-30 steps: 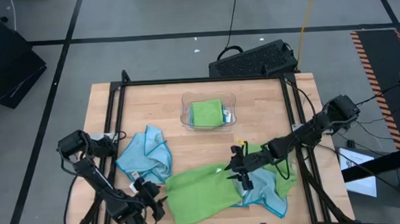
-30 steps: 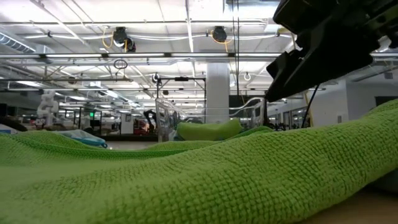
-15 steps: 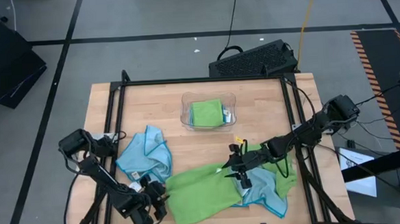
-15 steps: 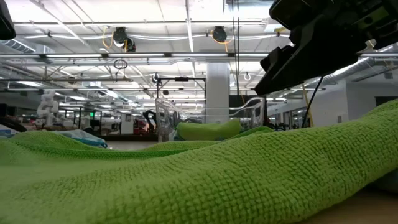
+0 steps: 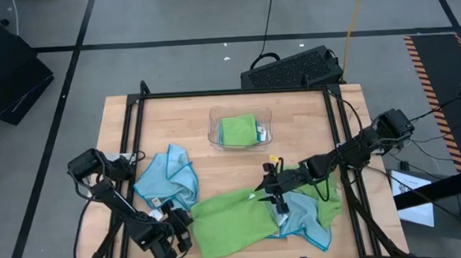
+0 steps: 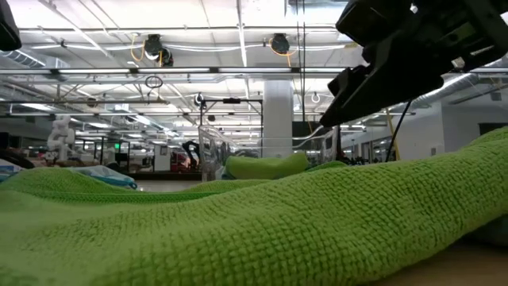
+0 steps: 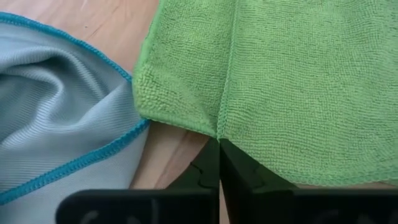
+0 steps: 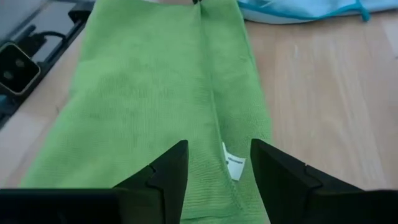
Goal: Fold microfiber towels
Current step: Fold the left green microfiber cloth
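we note the pale wooden table (image 5: 293, 118). spread along its near side lies a large lime green microfiber towel (image 5: 235, 219), over a light blue towel (image 5: 306, 216). a second crumpled light blue towel (image 5: 168, 178) sits left. a clear plastic tray (image 5: 214, 134) holds a folded green towel (image 5: 237, 130). left pincer (image 7: 219, 142) pinched tight on the large green towel's edge. right pincer (image 8: 217, 163) parted, above its white tag (image 8: 233, 166), holding nothing.
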### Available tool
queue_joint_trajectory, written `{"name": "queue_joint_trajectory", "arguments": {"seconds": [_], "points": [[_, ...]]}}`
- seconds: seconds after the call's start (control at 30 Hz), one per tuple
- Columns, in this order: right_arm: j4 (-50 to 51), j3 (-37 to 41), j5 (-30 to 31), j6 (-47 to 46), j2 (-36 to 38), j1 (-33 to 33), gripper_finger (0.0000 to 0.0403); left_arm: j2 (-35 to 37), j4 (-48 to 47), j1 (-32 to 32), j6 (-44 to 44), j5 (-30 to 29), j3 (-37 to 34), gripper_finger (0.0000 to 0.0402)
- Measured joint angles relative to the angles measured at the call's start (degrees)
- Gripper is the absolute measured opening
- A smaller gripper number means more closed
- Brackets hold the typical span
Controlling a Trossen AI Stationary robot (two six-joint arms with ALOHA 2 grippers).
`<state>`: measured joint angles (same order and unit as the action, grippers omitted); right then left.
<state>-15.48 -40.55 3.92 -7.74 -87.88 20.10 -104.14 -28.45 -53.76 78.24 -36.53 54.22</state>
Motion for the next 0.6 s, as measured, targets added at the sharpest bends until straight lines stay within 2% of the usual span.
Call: {"name": "queue_joint_trajectory", "arguments": {"seconds": [0.3, 0.5, 0.6], "points": [[-2.73, 3.33, -1.06, 1.37, -0.02, -0.72, 0.0216, 0.00, 0.02, 0.00, -0.93, -1.77, 0.00, 0.0012], [-10.24, 7.66, -1.29, 0.61, -0.02, -2.12, 0.0204, 0.00, 0.11, 0.00, -1.50, -2.08, 0.00, 0.0008], [-11.64, 8.57, -3.49, -0.54, -0.02, -2.77, 0.0192, 0.00, 0.13, 0.00, -1.51, -2.08, 0.00, 0.0013]]}}
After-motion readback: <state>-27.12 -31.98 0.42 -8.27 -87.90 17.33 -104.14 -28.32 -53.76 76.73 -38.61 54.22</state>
